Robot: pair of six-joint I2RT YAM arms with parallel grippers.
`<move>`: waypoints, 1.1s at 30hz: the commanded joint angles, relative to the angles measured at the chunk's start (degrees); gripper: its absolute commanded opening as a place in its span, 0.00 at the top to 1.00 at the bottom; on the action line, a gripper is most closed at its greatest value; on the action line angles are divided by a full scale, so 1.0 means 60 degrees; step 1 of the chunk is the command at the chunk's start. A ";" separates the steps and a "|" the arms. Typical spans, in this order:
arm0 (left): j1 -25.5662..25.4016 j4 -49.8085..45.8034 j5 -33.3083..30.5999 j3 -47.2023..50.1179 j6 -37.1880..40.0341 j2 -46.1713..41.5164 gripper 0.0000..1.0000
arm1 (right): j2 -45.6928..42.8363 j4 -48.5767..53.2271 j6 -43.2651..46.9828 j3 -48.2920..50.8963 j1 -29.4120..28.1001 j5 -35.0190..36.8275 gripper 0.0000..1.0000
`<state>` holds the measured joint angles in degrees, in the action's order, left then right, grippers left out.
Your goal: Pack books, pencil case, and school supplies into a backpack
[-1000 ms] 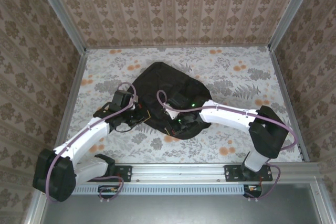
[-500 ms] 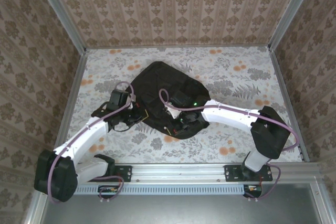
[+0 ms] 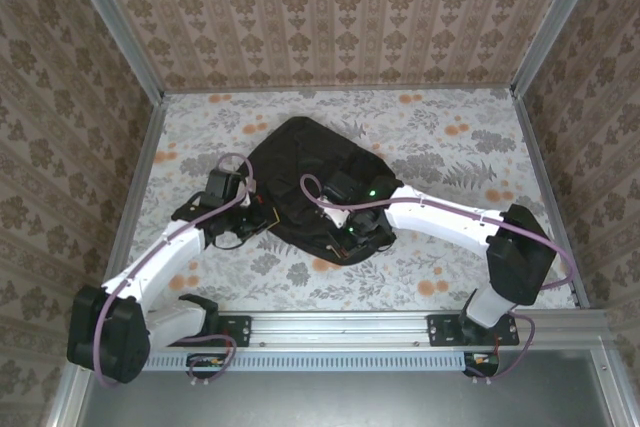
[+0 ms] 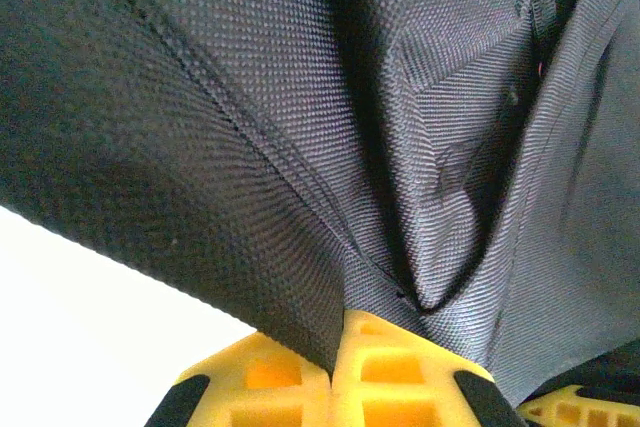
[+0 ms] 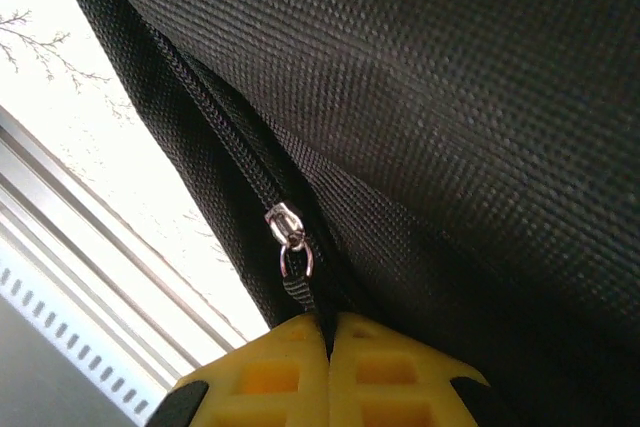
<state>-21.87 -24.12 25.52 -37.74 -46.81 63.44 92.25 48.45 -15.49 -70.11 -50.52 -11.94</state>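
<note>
Item: backpack (image 3: 318, 162), black woven fabric, lying slumped on counter (image 3: 450, 147); left gripper (image 4: 334, 345) jaws clenching a fold, right gripper (image 5: 328, 332) jaws pinching zip pull (image 5: 294, 265).

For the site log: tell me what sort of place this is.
Likely a robot test cell: wallpapered panels in aluminium framing box in a floral-topped table with two arms bolted to its near rail.
</note>
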 commanded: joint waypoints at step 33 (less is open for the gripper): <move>0.0354 -0.2442 -0.1307 -0.6004 0.1828 0.4476 0.51 | -0.0720 -0.2121 -0.2497 0.0193 0.0090 -0.1462 1.00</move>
<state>-20.16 -35.97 19.51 -71.70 -36.73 92.07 87.11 41.28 -25.61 -68.71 -49.50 -16.84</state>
